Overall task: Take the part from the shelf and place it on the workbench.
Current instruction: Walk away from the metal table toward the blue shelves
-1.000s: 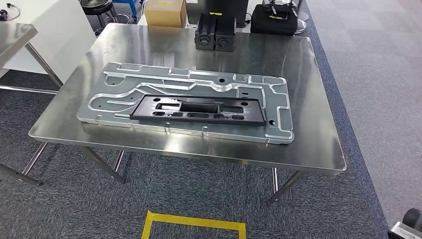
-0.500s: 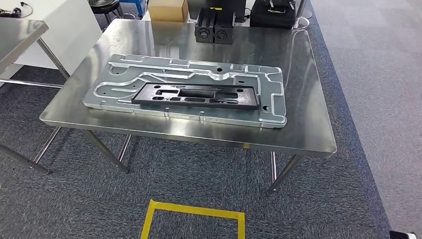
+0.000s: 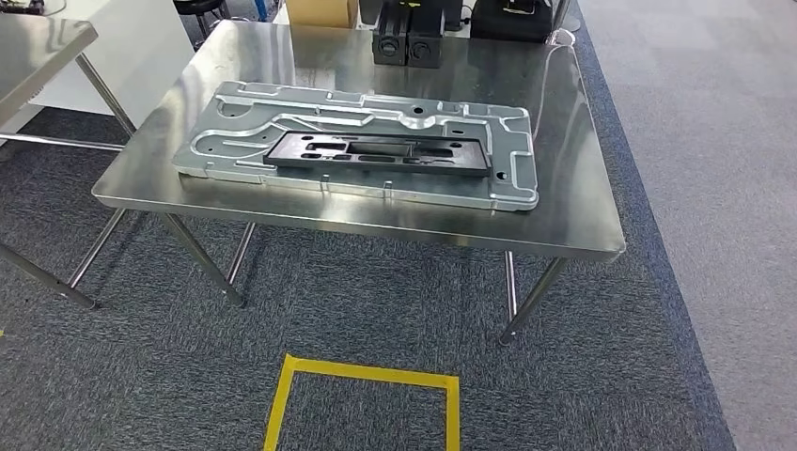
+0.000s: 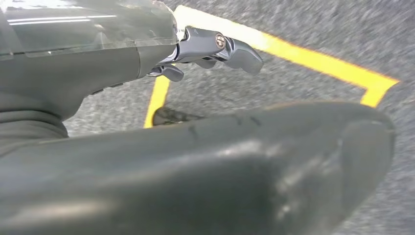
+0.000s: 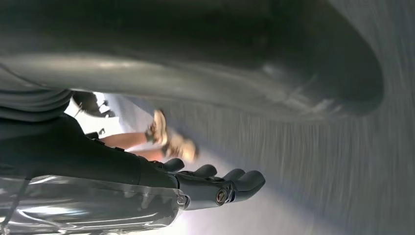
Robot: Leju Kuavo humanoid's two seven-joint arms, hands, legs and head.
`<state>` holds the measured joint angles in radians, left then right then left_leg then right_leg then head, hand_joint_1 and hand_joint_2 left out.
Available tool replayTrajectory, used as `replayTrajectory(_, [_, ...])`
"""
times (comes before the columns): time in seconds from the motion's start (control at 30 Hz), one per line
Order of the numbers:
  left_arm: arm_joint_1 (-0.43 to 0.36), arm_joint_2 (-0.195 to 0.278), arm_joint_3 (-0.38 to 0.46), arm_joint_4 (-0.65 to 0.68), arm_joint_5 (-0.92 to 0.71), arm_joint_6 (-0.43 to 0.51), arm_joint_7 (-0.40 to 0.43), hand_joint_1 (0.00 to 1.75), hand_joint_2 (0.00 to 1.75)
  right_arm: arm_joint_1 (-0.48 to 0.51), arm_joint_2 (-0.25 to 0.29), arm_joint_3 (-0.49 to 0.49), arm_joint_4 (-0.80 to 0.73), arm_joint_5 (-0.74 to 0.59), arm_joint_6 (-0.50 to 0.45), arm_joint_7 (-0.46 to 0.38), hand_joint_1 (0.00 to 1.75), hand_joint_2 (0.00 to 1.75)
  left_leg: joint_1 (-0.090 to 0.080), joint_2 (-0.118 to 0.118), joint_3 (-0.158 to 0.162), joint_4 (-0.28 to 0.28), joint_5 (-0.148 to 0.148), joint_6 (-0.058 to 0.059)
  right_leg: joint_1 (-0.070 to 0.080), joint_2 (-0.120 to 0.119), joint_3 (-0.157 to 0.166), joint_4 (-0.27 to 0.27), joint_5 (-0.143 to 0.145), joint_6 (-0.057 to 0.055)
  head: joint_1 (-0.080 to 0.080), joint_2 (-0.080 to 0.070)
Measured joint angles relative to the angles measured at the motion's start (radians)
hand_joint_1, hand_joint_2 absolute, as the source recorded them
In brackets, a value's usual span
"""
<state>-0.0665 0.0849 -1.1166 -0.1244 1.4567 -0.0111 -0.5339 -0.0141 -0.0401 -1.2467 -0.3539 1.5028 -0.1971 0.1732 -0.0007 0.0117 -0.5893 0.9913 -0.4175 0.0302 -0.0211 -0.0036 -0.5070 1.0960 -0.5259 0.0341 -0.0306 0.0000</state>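
On the steel workbench (image 3: 573,225) lies a large silver machined plate (image 3: 235,132), and a long black frame part (image 3: 378,153) rests flat on top of it. My left hand (image 4: 210,49) hangs beside my body over the carpet, fingers stretched out and holding nothing. My right hand (image 5: 215,186) also hangs low with its fingers extended and nothing in them. Both hands are well away from the bench.
Two black blocks (image 3: 409,42), a cardboard box (image 3: 322,11) and a black bag (image 3: 512,19) stand at the bench's far edge. A second steel table (image 3: 38,42) is at the left. A yellow tape square (image 3: 367,404) marks the carpet. A person's blurred feet (image 5: 171,139) are nearby.
The whole picture has shifted: the camera has drawn back, so the bench sits higher and smaller in view. The plate and black part have not moved on the bench.
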Motion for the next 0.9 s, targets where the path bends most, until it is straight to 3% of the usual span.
replayTrajectory(0.07, [-0.004, -0.004, -0.017, 0.0, -0.002, 0.006, 0.018, 0.0, 0.0, -0.011, 0.026, 0.025, 0.036, 0.02, 0.049, 0.006, 0.0, 0.0, -0.002, 0.0, -0.016, 0.013, 0.01, -0.012, 0.004, 0.002, 0.063, -0.105, -0.017, -0.01, 0.0, 0.0])
replayTrajectory(0.1, [-0.006, -0.006, -0.025, 0.0, -0.004, 0.009, 0.025, 0.0, 0.0, -0.015, 0.039, 0.033, 0.051, 0.022, 0.055, 0.008, 0.0, 0.0, -0.002, 0.001, -0.019, 0.015, 0.017, -0.019, 0.008, 0.003, 0.069, -0.121, -0.024, -0.017, 0.0, 0.0])
replayTrajectory(0.17, [-0.007, -0.007, -0.039, 0.0, -0.004, 0.012, 0.035, 0.0, 0.0, -0.021, 0.062, 0.04, 0.075, 0.022, 0.06, 0.014, 0.0, 0.0, 0.001, 0.0, -0.025, 0.018, 0.022, -0.033, 0.008, 0.001, 0.056, -0.122, -0.01, -0.034, 0.0, 0.0])
replayTrajectory(0.2, [-0.006, -0.008, -0.044, 0.0, -0.005, 0.013, 0.037, 0.0, 0.0, -0.023, 0.07, 0.043, 0.083, 0.022, 0.061, 0.016, 0.0, 0.0, 0.003, -0.001, -0.032, 0.032, 0.002, -0.039, 0.007, -0.001, 0.047, -0.123, 0.001, -0.044, 0.0, 0.0])
replayTrajectory(0.23, [-0.005, -0.01, -0.048, 0.0, -0.005, 0.014, 0.038, 0.0, 0.0, -0.025, 0.076, 0.046, 0.09, 0.022, 0.062, 0.017, 0.0, 0.0, 0.004, -0.002, -0.045, 0.064, -0.037, -0.044, 0.006, -0.004, 0.035, -0.124, 0.012, -0.052, 0.0, 0.0])
replayTrajectory(0.3, [-0.006, -0.012, -0.052, 0.0, -0.005, 0.015, 0.039, 0.0, 0.0, -0.027, 0.084, 0.053, 0.1, 0.022, 0.064, 0.018, 0.0, 0.0, 0.006, -0.003, -0.08, 0.185, -0.141, -0.052, 0.008, -0.006, 0.006, -0.123, 0.035, -0.06, 0.0, 0.0])
replayTrajectory(0.33, [-0.006, -0.012, -0.053, 0.0, -0.005, 0.016, 0.039, 0.0, 0.0, -0.028, 0.086, 0.055, 0.104, 0.022, 0.065, 0.018, 0.0, 0.0, 0.007, -0.003, -0.093, 0.25, -0.176, -0.055, 0.009, -0.006, -0.01, -0.122, 0.046, -0.06, 0.0, 0.0])
replayTrajectory(0.37, [-0.007, -0.012, -0.054, 0.0, -0.005, 0.016, 0.039, 0.0, 0.0, -0.028, 0.088, 0.056, 0.108, 0.022, 0.067, 0.019, 0.0, 0.0, 0.007, -0.003, -0.094, 0.296, -0.186, -0.057, 0.01, -0.006, -0.026, -0.12, 0.057, -0.059, 0.0, 0.0])
replayTrajectory(0.4, [-0.007, -0.012, -0.055, 0.0, -0.005, 0.016, 0.041, 0.0, 0.0, -0.028, 0.089, 0.057, 0.111, 0.021, 0.071, 0.023, 0.0, 0.0, 0.007, -0.003, -0.079, 0.31, -0.172, -0.056, 0.011, -0.006, -0.041, -0.118, 0.067, -0.058, 0.0, 0.0])
replayTrajectory(0.43, [-0.007, -0.012, -0.056, 0.0, -0.005, 0.017, 0.043, 0.0, 0.0, -0.028, 0.091, 0.057, 0.114, 0.018, 0.077, 0.032, 0.0, 0.0, 0.007, -0.003, -0.048, 0.287, -0.143, -0.054, 0.011, -0.006, -0.056, -0.114, 0.077, -0.056, 0.0, 0.0])
replayTrajectory(0.5, [-0.01, -0.013, -0.063, 0.0, -0.006, 0.019, 0.051, 0.0, 0.0, -0.032, 0.099, 0.057, 0.119, 0.007, 0.09, 0.063, 0.0, 0.0, 0.006, -0.004, 0.063, 0.15, -0.104, -0.045, 0.013, -0.005, -0.081, -0.105, 0.093, -0.05, 0.0, 0.0])
replayTrajectory(0.57, [-0.016, -0.014, -0.071, 0.0, -0.006, 0.021, 0.057, 0.0, 0.0, -0.037, 0.11, 0.057, 0.123, -0.005, 0.101, 0.093, 0.0, 0.0, 0.002, -0.006, 0.157, 0.01, -0.117, -0.034, 0.016, -0.005, -0.095, -0.097, 0.108, -0.04, 0.0, 0.0])
replayTrajectory(0.6, [-0.019, -0.015, -0.074, 0.0, -0.006, 0.022, 0.06, 0.0, 0.0, -0.038, 0.115, 0.057, 0.125, -0.009, 0.106, 0.099, 0.0, 0.0, 0.0, -0.006, 0.175, -0.024, -0.127, -0.028, 0.017, -0.006, -0.099, -0.096, 0.116, -0.035, 0.0, 0.0])
replayTrajectory(0.67, [-0.019, -0.019, -0.078, 0.0, -0.006, 0.025, 0.064, 0.0, 0.0, -0.041, 0.121, 0.056, 0.127, -0.014, 0.11, 0.093, 0.0, 0.0, 0.001, -0.004, 0.164, -0.037, -0.119, -0.014, 0.016, -0.006, -0.108, -0.095, 0.128, -0.022, 0.0, 0.0])
replayTrajectory(0.7, [-0.019, -0.023, -0.078, 0.0, -0.006, 0.027, 0.066, 0.0, 0.0, -0.041, 0.123, 0.056, 0.128, -0.016, 0.109, 0.085, 0.0, 0.0, 0.002, -0.002, 0.154, -0.038, -0.108, -0.004, 0.015, -0.004, -0.115, -0.084, 0.112, -0.017, 0.0, 0.0])
replayTrajectory(0.73, [-0.018, -0.025, -0.079, 0.0, -0.005, 0.029, 0.068, 0.0, 0.0, -0.041, 0.124, 0.056, 0.13, -0.018, 0.108, 0.073, 0.0, 0.0, 0.004, 0.0, 0.142, -0.04, -0.095, 0.004, 0.013, -0.002, -0.127, -0.057, 0.078, -0.013, 0.0, 0.0])
replayTrajectory(0.8, [-0.018, -0.029, -0.079, 0.0, -0.004, 0.032, 0.068, 0.0, 0.0, -0.041, 0.126, 0.055, 0.133, -0.027, 0.108, 0.047, 0.0, 0.0, 0.002, 0.002, 0.114, -0.04, -0.072, 0.015, 0.01, 0.0, -0.159, 0.052, -0.028, -0.007, 0.0, 0.0])
replayTrajectory(0.83, [-0.018, -0.03, -0.079, 0.0, -0.003, 0.034, 0.067, 0.0, 0.0, -0.04, 0.126, 0.054, 0.134, -0.033, 0.11, 0.034, 0.0, 0.0, 0.001, 0.003, 0.098, -0.038, -0.061, 0.016, 0.009, 0.0, -0.172, 0.117, -0.066, -0.004, 0.0, 0.0])
replayTrajectory(0.87, [-0.017, -0.03, -0.079, 0.0, -0.003, 0.036, 0.064, 0.0, 0.0, -0.04, 0.127, 0.052, 0.134, -0.038, 0.112, 0.021, 0.0, 0.0, 0.0, 0.003, 0.082, -0.035, -0.05, 0.015, 0.008, 0.001, -0.177, 0.168, -0.079, -0.002, 0.0, 0.0])
replayTrajectory(0.9, [-0.017, -0.03, -0.079, 0.0, -0.002, 0.038, 0.061, 0.0, 0.0, -0.041, 0.126, 0.05, 0.134, -0.042, 0.113, 0.009, 0.0, 0.0, 0.0, 0.003, 0.065, -0.03, -0.04, 0.014, 0.008, 0.001, -0.169, 0.192, -0.068, 0.0, 0.0, 0.0])
